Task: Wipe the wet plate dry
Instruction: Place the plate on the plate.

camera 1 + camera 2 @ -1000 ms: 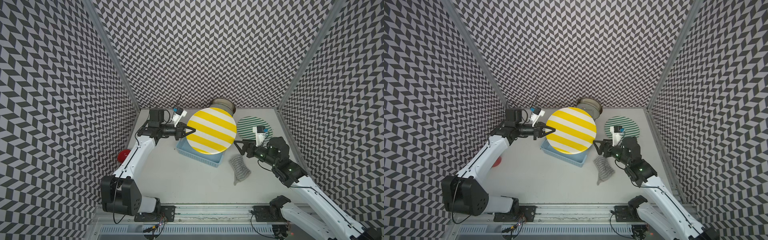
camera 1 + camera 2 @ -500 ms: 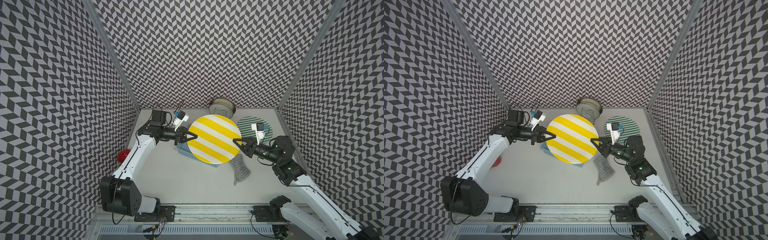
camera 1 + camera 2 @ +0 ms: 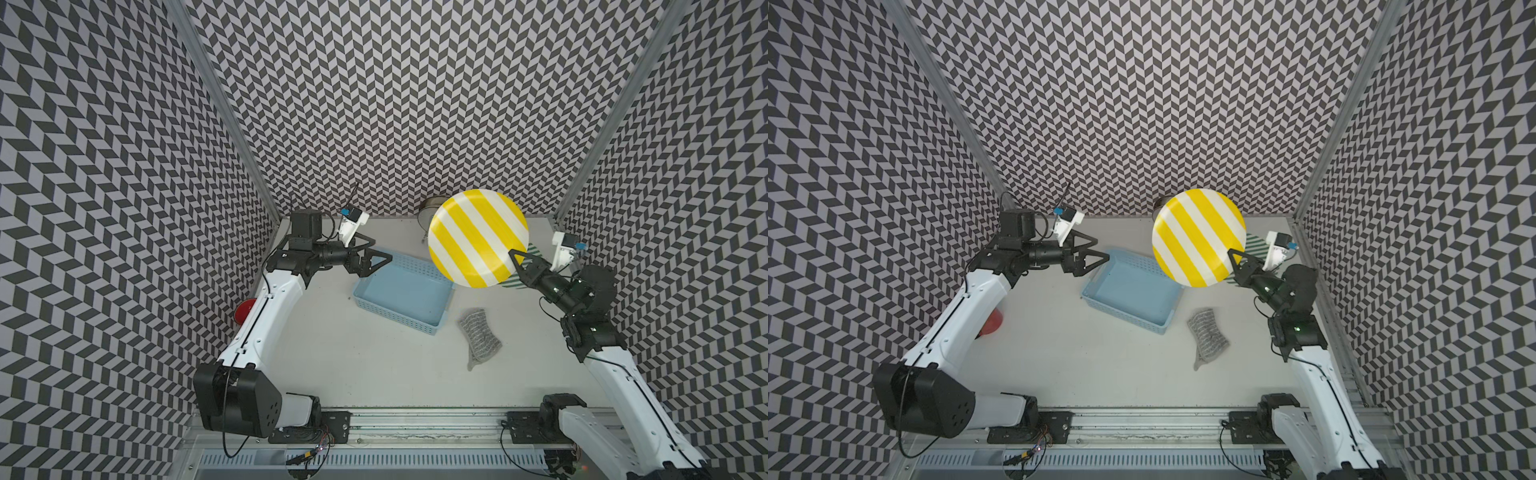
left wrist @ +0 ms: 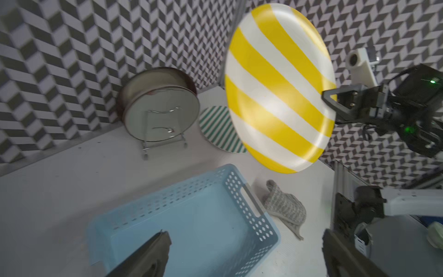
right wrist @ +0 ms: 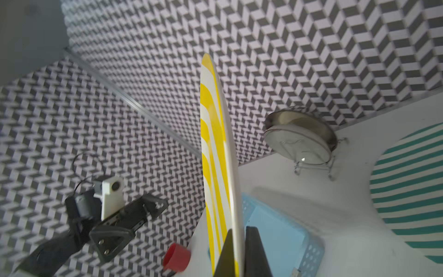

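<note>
The yellow-and-white striped plate (image 3: 478, 237) (image 3: 1198, 237) hangs in the air on edge, over the back right of the table. My right gripper (image 3: 516, 257) (image 3: 1232, 254) is shut on its lower right rim. In the right wrist view the plate (image 5: 215, 156) runs edge-on between the two fingers of that gripper (image 5: 237, 236). My left gripper (image 3: 380, 251) (image 3: 1100, 249) stands open and empty over the left end of the blue basket, well apart from the plate (image 4: 280, 88). A grey cloth (image 3: 478, 332) (image 3: 1206, 332) (image 4: 285, 206) lies crumpled on the table in front of the plate.
A blue perforated basket (image 3: 415, 322) (image 4: 251, 211) sits mid-table. A green-striped plate (image 3: 1258, 245) (image 5: 407, 187) lies flat at the back right. A metal bowl on a wire stand (image 4: 163, 108) (image 5: 299, 136) stands by the back wall. A red cup (image 3: 243, 309) is at the left wall.
My right gripper shut on the plate's rim and my left gripper let go and opened. The right arm then carried the plate right and back, while the left arm stayed roughly in place.
</note>
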Action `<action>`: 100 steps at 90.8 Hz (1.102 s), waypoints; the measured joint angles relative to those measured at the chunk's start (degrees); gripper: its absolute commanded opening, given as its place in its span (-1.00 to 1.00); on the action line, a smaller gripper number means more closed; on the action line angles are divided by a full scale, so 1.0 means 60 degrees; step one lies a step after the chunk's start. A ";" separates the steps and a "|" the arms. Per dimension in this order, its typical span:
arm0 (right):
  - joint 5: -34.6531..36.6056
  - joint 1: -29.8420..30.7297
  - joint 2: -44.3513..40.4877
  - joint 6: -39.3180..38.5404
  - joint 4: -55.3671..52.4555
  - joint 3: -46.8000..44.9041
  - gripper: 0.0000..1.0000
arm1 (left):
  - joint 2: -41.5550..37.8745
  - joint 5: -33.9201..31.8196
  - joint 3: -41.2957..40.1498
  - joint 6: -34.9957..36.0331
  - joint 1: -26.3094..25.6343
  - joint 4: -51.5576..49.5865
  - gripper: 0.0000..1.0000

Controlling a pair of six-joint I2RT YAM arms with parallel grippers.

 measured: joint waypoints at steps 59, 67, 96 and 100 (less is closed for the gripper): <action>0.1869 -0.2189 0.2860 0.2648 0.1840 -0.1894 -1.00 | -0.0463 -0.7133 -0.3315 -0.0841 0.0816 0.4189 1.00; 0.1800 -0.2269 0.3690 0.2575 0.2055 -0.1752 -1.00 | -0.0452 -0.7238 -0.3632 -0.0845 0.0860 0.4652 1.00; 0.1443 -0.2313 0.6291 0.2524 0.2871 -0.1304 -0.73 | -0.0397 -0.7220 -0.4521 -0.0954 0.0940 0.5927 1.00; 0.1435 -0.2313 0.6379 0.2466 0.2983 -0.1209 -0.52 | -0.0397 -0.7216 -0.4608 -0.0962 0.0940 0.6080 1.00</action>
